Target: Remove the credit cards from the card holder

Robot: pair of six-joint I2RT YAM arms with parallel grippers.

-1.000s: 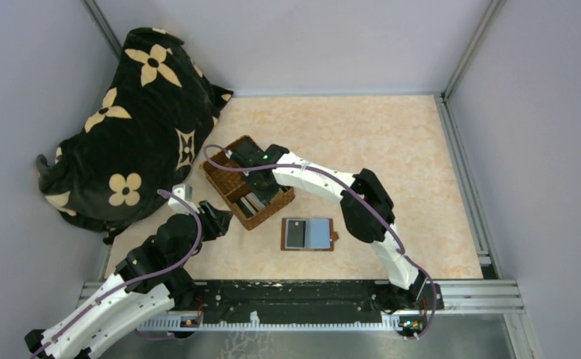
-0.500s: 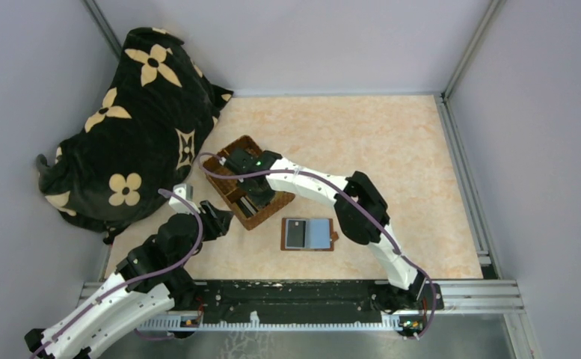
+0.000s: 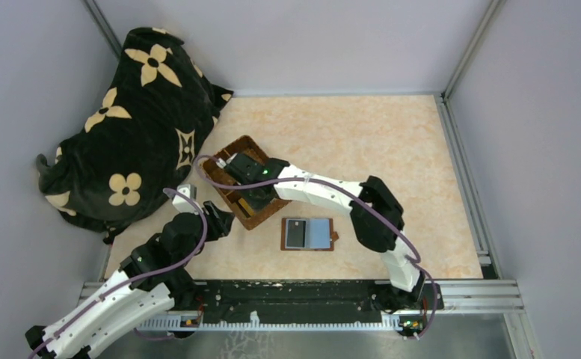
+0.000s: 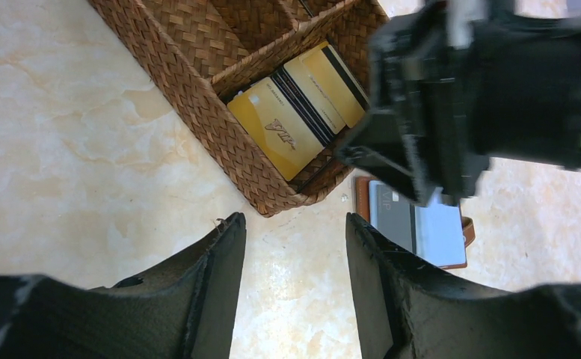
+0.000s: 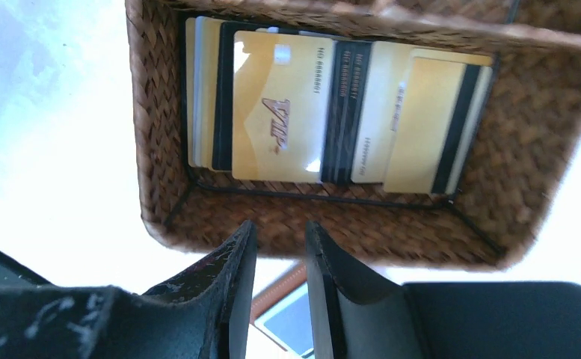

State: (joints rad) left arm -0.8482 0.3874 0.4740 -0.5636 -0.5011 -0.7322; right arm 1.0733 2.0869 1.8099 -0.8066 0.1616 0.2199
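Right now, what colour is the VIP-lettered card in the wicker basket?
Gold; VIP-lettered card shows best in right wrist view.

The right hand (image 5: 278, 230) moved a little to the left over the wicker basket (image 3: 235, 146). Its two fingers, which were pressed together before, came apart with nothing between them. The elbow (image 3: 377, 213) of the same arm swung outward to the right, nearer to the bases. The left hand (image 4: 294, 224) stayed almost still.

Credit cards (image 5: 283, 120): gold, crossed by black stripes; one edge whitish
Basket (image 5: 152, 149): brown weave
Card holder (image 3: 309, 234): reddish-brown, grey-blue inside
Table (image 3: 392, 142): cream-peach marbling
Cloth (image 3: 134, 112): black, cream flowers
My fingers (image 5: 231, 299): black, with pale flecks
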